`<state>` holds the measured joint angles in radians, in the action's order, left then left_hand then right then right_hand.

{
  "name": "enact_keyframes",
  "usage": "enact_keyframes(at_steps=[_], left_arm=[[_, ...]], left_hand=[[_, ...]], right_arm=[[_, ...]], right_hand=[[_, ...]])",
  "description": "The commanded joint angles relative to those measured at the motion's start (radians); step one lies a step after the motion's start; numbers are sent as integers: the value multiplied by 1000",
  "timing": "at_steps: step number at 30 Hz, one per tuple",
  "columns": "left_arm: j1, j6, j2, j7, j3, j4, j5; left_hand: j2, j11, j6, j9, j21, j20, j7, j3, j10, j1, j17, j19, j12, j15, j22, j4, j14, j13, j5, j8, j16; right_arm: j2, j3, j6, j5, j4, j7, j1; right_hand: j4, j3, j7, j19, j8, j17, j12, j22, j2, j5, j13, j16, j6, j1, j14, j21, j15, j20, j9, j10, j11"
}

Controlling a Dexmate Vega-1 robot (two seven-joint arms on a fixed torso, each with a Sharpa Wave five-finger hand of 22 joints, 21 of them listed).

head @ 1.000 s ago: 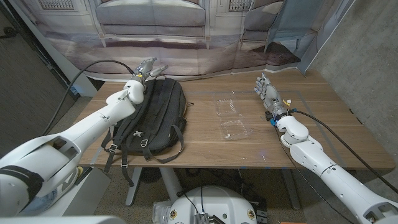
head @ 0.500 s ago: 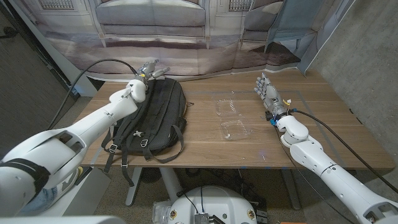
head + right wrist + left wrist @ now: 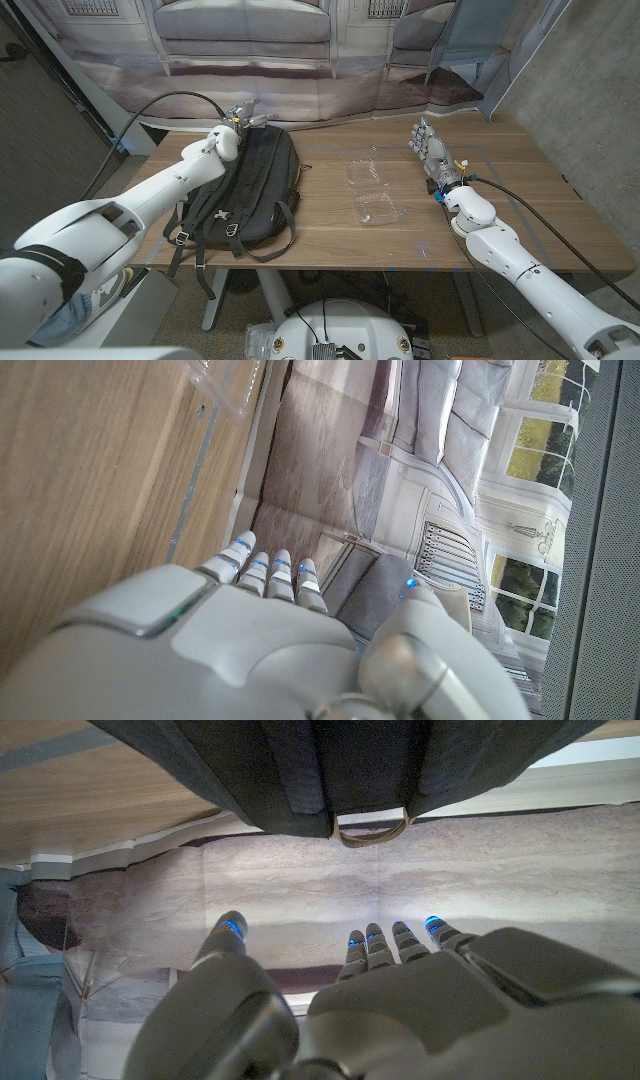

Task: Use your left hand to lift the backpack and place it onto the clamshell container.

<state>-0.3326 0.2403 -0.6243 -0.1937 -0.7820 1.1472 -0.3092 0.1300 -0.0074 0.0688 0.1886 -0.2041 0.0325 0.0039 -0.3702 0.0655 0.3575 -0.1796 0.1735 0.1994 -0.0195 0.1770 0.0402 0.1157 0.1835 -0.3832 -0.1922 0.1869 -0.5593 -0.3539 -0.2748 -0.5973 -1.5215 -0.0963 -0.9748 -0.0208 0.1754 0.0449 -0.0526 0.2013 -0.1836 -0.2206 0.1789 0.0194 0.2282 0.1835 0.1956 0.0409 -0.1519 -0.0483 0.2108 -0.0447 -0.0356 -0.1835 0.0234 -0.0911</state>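
Left arm is coming in from the bottom left of the head view, running diagonally up to the top end of the backpack. Left hand [image 3: 240,116] is sitting at the upper left of centre, right at the far end of the black backpack [image 3: 245,185]; can't tell from there whether it's touching. In the left wrist view the left hand [image 3: 400,1010] is showing its fingers [image 3: 229,928] spread apart with nothing between them, tips pointing at the bag's top end and its webbing carry loop [image 3: 368,828], a gap visible between tips and loop. So it's holding nothing.

Backpack is lying flat on the wooden counter [image 3: 500,190] in the left-centre of the head view, strap side up, shoulder straps [image 3: 285,228] trailing toward the near edge and partly hanging over it.

Clear clamshell container [image 3: 372,190] is lying open just right of centre, both halves on the counter, well apart from the backpack. One corner of it is showing in the right wrist view [image 3: 225,385].

Right hand [image 3: 430,150] is standing on the right side of the head view, beside the container, not touching it, fingers pointing toward the far edge. Right wrist view is showing the right hand [image 3: 270,630] with fingers [image 3: 262,572] straight, lying close side by side, gripping nothing.

Backdrop printed with a sofa [image 3: 245,35] is hanging behind the counter.
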Motion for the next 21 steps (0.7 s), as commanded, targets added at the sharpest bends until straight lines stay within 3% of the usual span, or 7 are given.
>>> enact_keyframes(at_steps=[1, 12, 21], left_arm=[[18, 27, 7, 26, -19, -6, -6], [57, 42, 36, 58, -49, -65, -10], [90, 21, 64, 64, -69, -133, -3]], left_hand=[[7, 10, 14, 3, 2, 14, 0, 0, 10, 18, -1, 20, -4, -13, 3, 11, 5, 6, -9, 2, -5], [28, 35, 41, 4, -1, 57, 0, 16, 26, 39, -2, 4, -5, -31, 3, 30, 16, 7, -14, 5, -4], [34, 39, 32, 4, 1, 55, 0, 24, 25, 44, -3, 8, -3, -37, 3, 37, 15, 7, -15, -1, -3]], right_arm=[[-4, 3, 1, 3, -11, -8, -12], [-8, 3, 6, 8, -25, -18, -20], [-18, 10, 18, 8, -50, -34, -35]], right_hand=[[2, -1, -1, -10, -5, -3, 0, 6, -12, -4, 3, -6, 9, -3, 6, -3, -2, -15, -4, 6, 0], [3, -2, -1, -10, -5, -3, 1, 6, -13, -5, 3, -6, 9, -3, 6, -4, -3, -14, -4, 6, 1], [4, -3, -3, -10, -5, -3, 1, 6, -13, -5, 3, -6, 9, -3, 7, -4, -3, -14, -4, 6, 1]])
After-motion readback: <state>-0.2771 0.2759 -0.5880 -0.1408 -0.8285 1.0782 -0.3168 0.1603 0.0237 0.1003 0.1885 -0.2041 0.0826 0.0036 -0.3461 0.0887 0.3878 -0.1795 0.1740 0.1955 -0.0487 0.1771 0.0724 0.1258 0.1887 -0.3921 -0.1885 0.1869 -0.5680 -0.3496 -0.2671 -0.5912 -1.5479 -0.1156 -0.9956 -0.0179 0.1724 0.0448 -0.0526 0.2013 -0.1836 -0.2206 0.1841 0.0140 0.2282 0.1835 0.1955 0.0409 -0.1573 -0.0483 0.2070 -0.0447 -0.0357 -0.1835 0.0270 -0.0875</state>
